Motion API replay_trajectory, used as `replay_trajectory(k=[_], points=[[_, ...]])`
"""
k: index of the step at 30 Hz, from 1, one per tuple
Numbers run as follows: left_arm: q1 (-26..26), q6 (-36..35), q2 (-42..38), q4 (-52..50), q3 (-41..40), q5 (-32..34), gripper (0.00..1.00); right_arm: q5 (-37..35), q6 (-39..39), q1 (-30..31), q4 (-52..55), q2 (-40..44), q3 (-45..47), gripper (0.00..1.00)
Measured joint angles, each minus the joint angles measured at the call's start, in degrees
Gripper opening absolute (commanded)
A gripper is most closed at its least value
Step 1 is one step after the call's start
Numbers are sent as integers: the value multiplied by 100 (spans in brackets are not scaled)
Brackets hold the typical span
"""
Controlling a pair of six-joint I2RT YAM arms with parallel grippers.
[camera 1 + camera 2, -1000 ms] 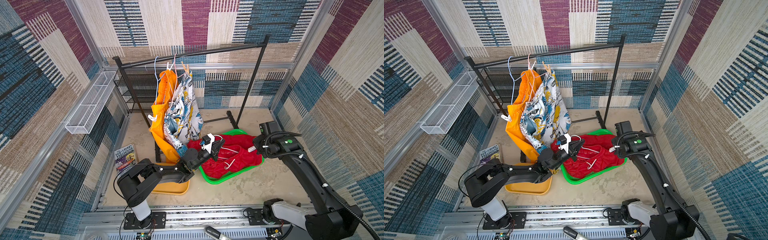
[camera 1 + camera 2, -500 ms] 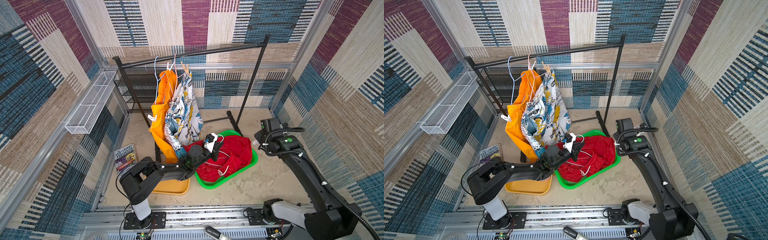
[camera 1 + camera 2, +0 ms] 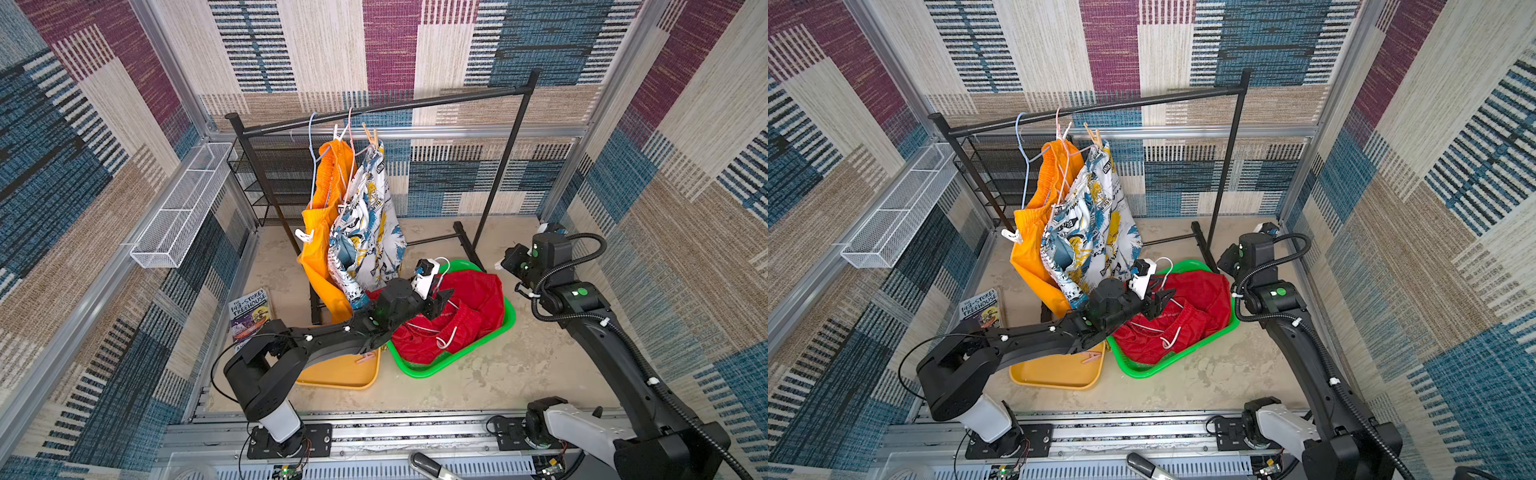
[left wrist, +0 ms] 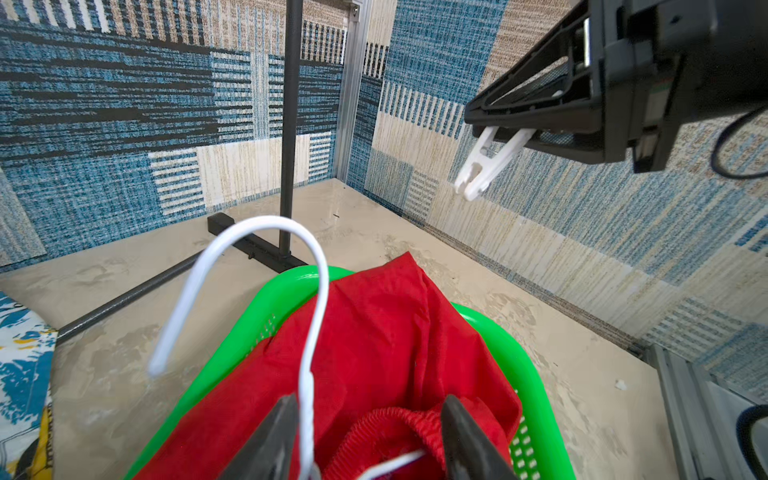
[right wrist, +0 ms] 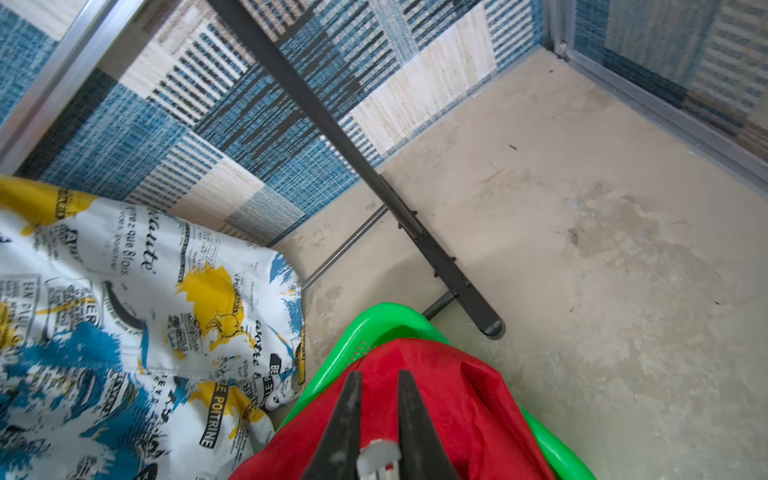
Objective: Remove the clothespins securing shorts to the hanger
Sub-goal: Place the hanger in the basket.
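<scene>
Done: red shorts (image 3: 457,316) down in basket (image 3: 505,328) with hanger (image 4: 309,332); one pin (image 3: 365,358) in tray (image 3: 332,380). Pinching white pin (image 4: 478,166) in right gripper (image 5: 378,378); left gripper (image 4: 370,401) spread, astride hanger wire. Remaining: pins (image 3: 305,236) on orange shorts (image 3: 320,257) and printed shorts (image 3: 370,232), hanging on rack (image 3: 386,106). Keep clear of post (image 3: 498,166) just behind basket; use open floor (image 3: 498,374) on near side.

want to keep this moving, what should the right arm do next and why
Probably carry the white clothespin over to the yellow tray and drop it there. The right tool is shut on that clothespin, which hangs clear of the red shorts lying in the green basket, and a pink clothespin already lies in that tray.
</scene>
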State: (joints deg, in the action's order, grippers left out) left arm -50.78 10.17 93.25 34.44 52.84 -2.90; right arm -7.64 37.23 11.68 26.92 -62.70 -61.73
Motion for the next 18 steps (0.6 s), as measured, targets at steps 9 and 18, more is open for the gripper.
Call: replay_trajectory(k=[9, 18], points=[[0, 140, -629, -1316, 20, 107, 72, 678, -503, 221, -693, 181, 140, 17], [0, 555, -1781, -3062, 170, 105, 73, 1187, -946, 557, -1241, 470, 378, 17]])
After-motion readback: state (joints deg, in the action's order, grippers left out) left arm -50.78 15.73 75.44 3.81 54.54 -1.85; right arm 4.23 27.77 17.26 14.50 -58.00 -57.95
